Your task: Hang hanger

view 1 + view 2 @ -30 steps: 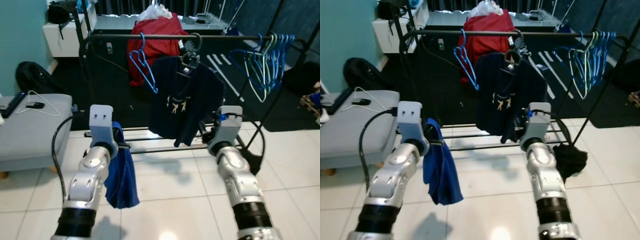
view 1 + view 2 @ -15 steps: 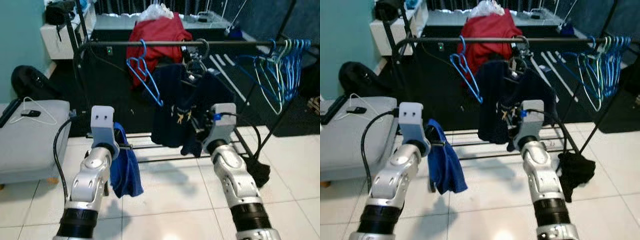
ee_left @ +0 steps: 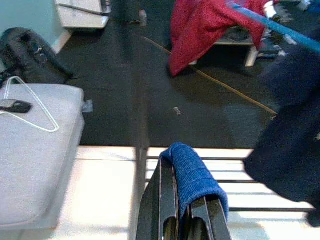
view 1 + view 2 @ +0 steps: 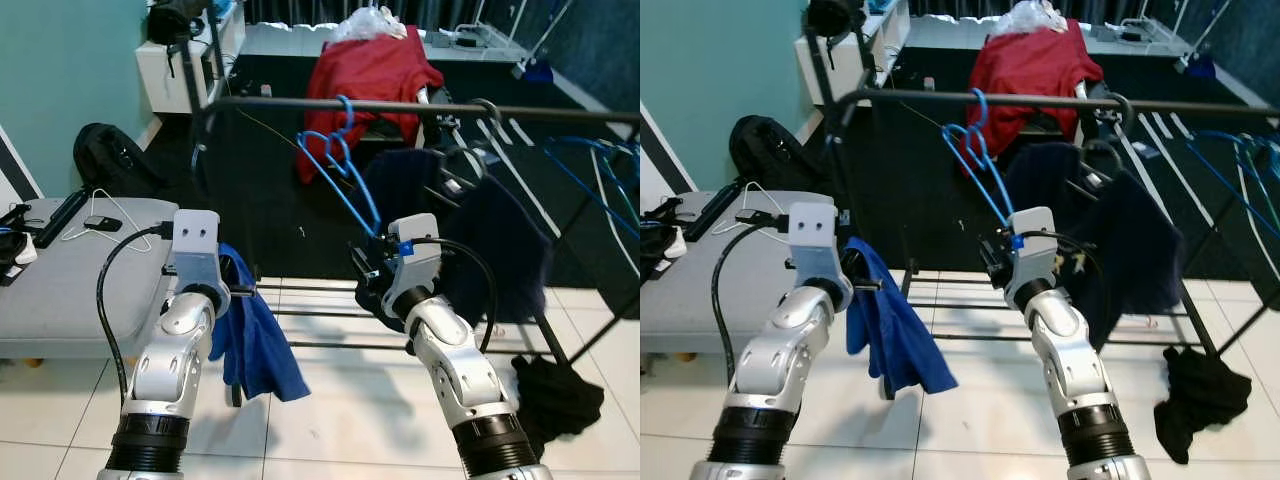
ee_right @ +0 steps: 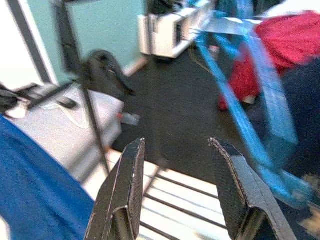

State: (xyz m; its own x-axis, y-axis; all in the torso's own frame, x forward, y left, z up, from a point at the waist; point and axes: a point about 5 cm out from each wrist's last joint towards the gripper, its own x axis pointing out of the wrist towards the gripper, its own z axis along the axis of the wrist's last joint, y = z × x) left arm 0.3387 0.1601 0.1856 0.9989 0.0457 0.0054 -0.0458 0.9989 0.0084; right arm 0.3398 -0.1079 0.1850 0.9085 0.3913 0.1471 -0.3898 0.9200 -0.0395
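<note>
The clothes rail (image 4: pixel 420 107) spans the far side. A blue hanger (image 4: pixel 345 170) hangs from it, its lower end just beyond the right gripper (image 5: pixel 180 190), whose fingers stand apart. The left gripper (image 3: pixel 182 212) is clamped on a blue cloth (image 4: pixel 255 340).

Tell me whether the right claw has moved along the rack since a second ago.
Yes. The right claw, fingers apart, was below the dark navy shirt; now it is left of it, by the blue hanger on the rail, though the camera shifted too.
</note>
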